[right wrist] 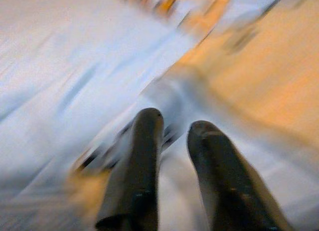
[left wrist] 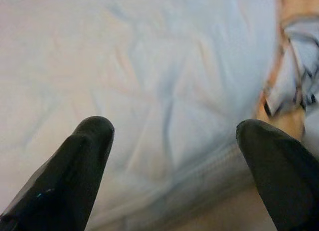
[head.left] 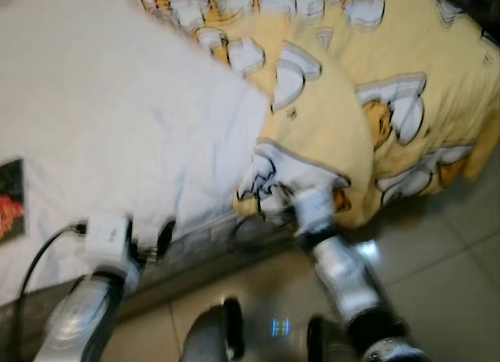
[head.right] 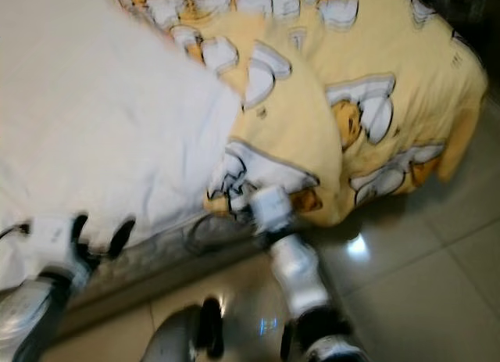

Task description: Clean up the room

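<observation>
Right gripper (right wrist: 172,128) nearly closed on yellow blanket (head.left: 328,120) edge; left gripper (left wrist: 172,136) wide open, empty, over white sheet (head.left: 117,120). No readable writing.

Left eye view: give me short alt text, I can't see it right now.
The right tool presses into the edge of a yellow cartoon-print blanket on a bed, while the left tool hangs open at the white sheet beside it. Picture blurred.

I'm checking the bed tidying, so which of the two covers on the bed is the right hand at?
The yellow cartoon-print blanket. The right hand is at its lower edge by the bedside, while the plain white sheet lies beside it, before the left hand.
</observation>
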`<state>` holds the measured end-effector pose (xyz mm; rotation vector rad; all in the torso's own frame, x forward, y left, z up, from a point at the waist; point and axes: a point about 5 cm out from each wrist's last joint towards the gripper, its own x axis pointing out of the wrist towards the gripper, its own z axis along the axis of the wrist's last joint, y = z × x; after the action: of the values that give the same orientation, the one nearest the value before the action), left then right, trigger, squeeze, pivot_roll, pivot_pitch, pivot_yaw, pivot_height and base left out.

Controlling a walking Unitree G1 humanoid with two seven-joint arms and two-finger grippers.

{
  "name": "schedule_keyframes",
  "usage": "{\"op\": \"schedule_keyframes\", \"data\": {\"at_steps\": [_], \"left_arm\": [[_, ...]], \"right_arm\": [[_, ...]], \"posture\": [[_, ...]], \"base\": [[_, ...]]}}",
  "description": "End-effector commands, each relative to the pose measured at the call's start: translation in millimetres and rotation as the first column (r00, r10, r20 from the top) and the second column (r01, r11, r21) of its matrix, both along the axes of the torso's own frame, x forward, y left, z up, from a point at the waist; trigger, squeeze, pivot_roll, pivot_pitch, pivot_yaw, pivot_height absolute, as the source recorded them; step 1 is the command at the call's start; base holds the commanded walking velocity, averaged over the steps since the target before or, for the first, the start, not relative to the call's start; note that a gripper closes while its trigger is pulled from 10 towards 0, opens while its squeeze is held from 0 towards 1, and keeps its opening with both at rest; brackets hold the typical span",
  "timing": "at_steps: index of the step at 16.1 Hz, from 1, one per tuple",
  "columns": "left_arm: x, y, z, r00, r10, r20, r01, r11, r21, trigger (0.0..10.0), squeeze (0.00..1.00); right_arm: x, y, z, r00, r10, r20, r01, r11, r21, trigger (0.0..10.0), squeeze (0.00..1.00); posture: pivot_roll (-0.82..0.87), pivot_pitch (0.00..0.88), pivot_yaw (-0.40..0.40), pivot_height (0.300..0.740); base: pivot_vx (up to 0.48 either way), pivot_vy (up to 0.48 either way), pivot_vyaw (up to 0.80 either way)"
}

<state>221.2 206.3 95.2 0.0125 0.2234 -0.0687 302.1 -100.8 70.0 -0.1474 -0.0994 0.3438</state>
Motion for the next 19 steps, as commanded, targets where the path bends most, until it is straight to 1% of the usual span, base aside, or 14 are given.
{"op": "schedule_keyframes", "data": {"at_steps": [1,3,4,5,6,8,9,10,13,14,15,16,18,19], "left_arm": [[2.1,5.9,-9.2,0.998,0.053,-0.018,-0.053,0.999,0.006,10.0,0.00],[23.6,3.8,-9.0,0.994,0.103,0.026,-0.103,0.995,-0.011,10.0,0.00],[26.8,3.9,-4.2,0.992,0.113,0.054,-0.112,0.994,-0.017,10.0,0.00],[32.4,4.3,4.2,0.986,0.130,0.107,-0.128,0.992,-0.023,10.0,0.00],[36.9,3.2,13.8,0.978,0.139,0.157,-0.138,0.990,-0.021,10.0,0.00],[43.2,-3.3,22.4,0.968,0.144,0.204,-0.140,0.990,-0.034,10.0,0.00],[46.4,-6.8,20.1,0.967,0.147,0.209,-0.141,0.989,-0.040,10.0,0.00],[47.0,-9.4,13.1,0.969,0.159,0.190,-0.152,0.987,-0.050,10.0,0.00],[46.4,-14.0,4.5,0.972,0.166,0.164,-0.163,0.986,-0.035,10.0,0.00],[45.6,-13.7,6.4,0.969,0.163,0.184,-0.162,0.987,-0.020,10.0,0.11],[46.2,-14.7,6.2,0.972,0.146,0.183,-0.146,0.989,-0.014,10.0,1.00],[48.6,-18.7,2.7,0.981,0.106,0.160,-0.110,0.994,0.013,10.0,1.00],[53.4,-21.2,-1.6,0.985,0.105,0.134,-0.109,0.994,0.030,10.0,1.00],[56.1,-24.3,-0.9,0.987,0.096,0.133,-0.099,0.995,0.019,10.0,1.00]], "right_arm": [[-1.4,-6.5,6.9,0.999,-0.031,0.020,0.030,0.999,0.032,10.0,1.00],[-13.9,-27.4,16.7,0.996,-0.078,0.036,0.075,0.994,0.075,10.0,1.00],[-20.4,-34.7,17.8,0.994,-0.105,0.019,0.102,0.988,0.112,10.0,1.00],[-29.8,-47.4,21.9,0.987,-0.159,0.002,0.156,0.972,0.176,10.0,1.00],[-33.8,-56.9,24.9,0.979,-0.202,-0.018,0.201,0.953,0.227,10.0,1.00],[-33.7,-62.4,23.3,0.975,-0.218,-0.029,0.220,0.955,0.202,10.0,1.00],[-30.0,-57.9,23.0,0.980,-0.193,-0.040,0.197,0.965,0.171,10.0,1.00],[-26.5,-53.4,30.0,0.985,-0.170,-0.015,0.170,0.972,0.162,10.0,1.00],[-20.6,-53.2,29.0,0.991,-0.133,-0.033,0.137,0.977,0.165,10.0,1.00],[-17.1,-56.5,24.3,0.984,-0.167,-0.067,0.175,0.975,0.138,10.0,1.00],[-16.0,-56.6,22.9,0.982,-0.173,-0.074,0.181,0.974,0.134,10.0,1.00],[-14.4,-56.0,23.1,0.982,-0.174,-0.074,0.183,0.974,0.135,10.0,1.00],[-11.8,-58.1,22.8,0.977,-0.197,-0.083,0.206,0.970,0.128,10.0,1.00],[-10.9,-56.5,22.7,0.980,-0.184,-0.079,0.190,0.978,0.088,10.0,0.86]], "posture": [[-0.07,0.014,0.106,0.740],[-0.09,0.000,0.106,0.740],[-0.10,0.000,0.107,0.740],[-0.10,0.000,0.112,0.740],[-0.10,0.000,0.114,0.740],[-0.11,0.000,0.119,0.740],[-0.11,0.000,0.121,0.740],[-0.11,0.000,0.124,0.740],[-0.10,0.000,0.121,0.740],[-0.09,0.000,0.122,0.740],[-0.09,0.000,0.121,0.740],[-0.09,0.000,0.121,0.740],[-0.10,0.000,0.122,0.740],[-0.10,0.000,0.127,0.740]], "base": [[0.000,0.000,0.00],[0.000,0.000,0.00],[0.000,0.000,0.00],[0.000,0.000,0.00],[0.000,0.000,0.00],[0.000,0.000,0.00],[0.000,0.000,0.00],[0.000,0.000,0.00],[0.000,0.000,0.00],[0.000,0.000,0.00],[0.000,0.000,0.00],[0.000,0.000,0.00],[0.000,0.000,0.00],[0.000,0.000,0.00]]}}
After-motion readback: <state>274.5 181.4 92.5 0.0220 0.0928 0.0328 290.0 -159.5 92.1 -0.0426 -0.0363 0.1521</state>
